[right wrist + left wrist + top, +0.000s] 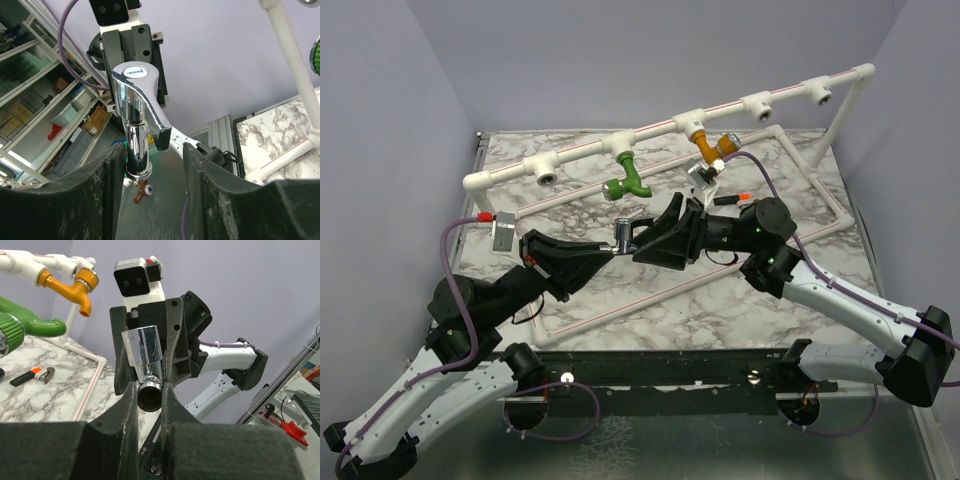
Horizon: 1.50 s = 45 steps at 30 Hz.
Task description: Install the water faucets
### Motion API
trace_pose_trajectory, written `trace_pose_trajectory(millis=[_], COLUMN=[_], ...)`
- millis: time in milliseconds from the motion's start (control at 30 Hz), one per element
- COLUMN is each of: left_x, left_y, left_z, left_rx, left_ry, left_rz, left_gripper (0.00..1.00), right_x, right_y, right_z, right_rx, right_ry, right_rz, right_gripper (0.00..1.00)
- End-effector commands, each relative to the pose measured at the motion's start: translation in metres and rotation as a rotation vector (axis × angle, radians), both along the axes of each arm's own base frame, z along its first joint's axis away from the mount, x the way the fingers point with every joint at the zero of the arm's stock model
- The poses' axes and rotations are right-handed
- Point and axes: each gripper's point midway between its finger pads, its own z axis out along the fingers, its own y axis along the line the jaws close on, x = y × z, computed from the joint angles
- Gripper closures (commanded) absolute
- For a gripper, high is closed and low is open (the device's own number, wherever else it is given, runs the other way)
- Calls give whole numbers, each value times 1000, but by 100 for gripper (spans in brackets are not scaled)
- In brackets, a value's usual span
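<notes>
Grey faucet [145,352], pinched by the left gripper [149,390] near the white pipe [650,131], seems mid-handover; the right gripper [155,150], spread loosely round it, must be closed.

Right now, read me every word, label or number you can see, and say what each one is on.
"IMWRR", as best it reads: small blue print on the round cap on top of the chrome faucet, seen from the right wrist.
Any print on the boxes on the shelves behind: too blurred to read.
Nothing else in any view carries readable text.
</notes>
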Motion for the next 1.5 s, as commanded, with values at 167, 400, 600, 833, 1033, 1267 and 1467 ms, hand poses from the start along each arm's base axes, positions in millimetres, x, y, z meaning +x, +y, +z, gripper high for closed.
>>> trace_pose_trajectory(millis=[167, 400, 600, 833, 1033, 1267, 1467], left_x=[5, 7, 9, 9, 8, 10, 11], left_y=[8, 9, 14, 20, 17, 14, 14], left_z=[4, 2, 3, 5, 5, 3, 2], left_rx=[-33, -42, -63, -89, -80, -69, -70], left_ry=[-17, -7, -8, -17, -18, -16, -14], left_rz=[53, 64, 91, 110, 95, 92, 97], left_gripper=[100, 100, 100, 100, 100, 100, 100], right_x=[-8, -8, -8, -6, -7, -8, -9], right_y=[1, 5, 8, 11, 14, 14, 17], right_z=[15, 20, 19, 15, 18, 22, 21], right_rx=[26, 41, 38, 28, 31, 44, 38], right_ry=[-45, -49, -43, -29, -36, -53, -54], right_rz=[31, 42, 50, 53, 60, 60, 76], right_gripper=[48, 50, 53, 54, 55, 56, 60])
